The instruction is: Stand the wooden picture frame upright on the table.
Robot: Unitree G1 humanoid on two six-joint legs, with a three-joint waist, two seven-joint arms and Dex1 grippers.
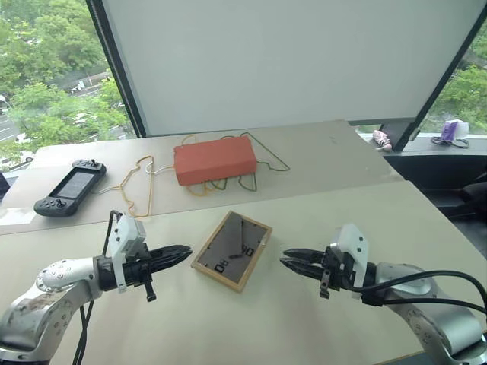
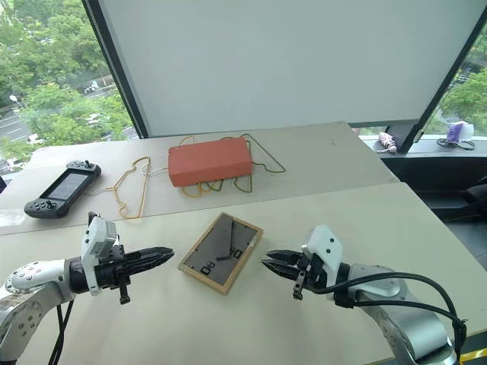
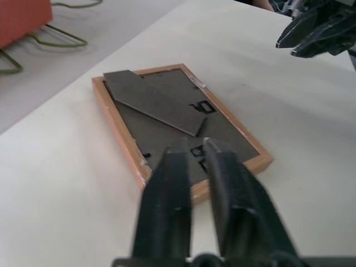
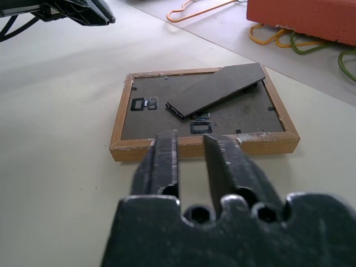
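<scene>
On table (image 1: pixel 319 304), wooden picture frame (image 1: pixel 231 250) lies face-down between both tools.

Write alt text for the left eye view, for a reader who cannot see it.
A wooden picture frame lies flat, back board up, on a pale table, between the robot's left hand and right hand, which point at it from either side without touching. Behind it sit an orange-red box on tangled wire hangers and a black handheld game console.
</scene>
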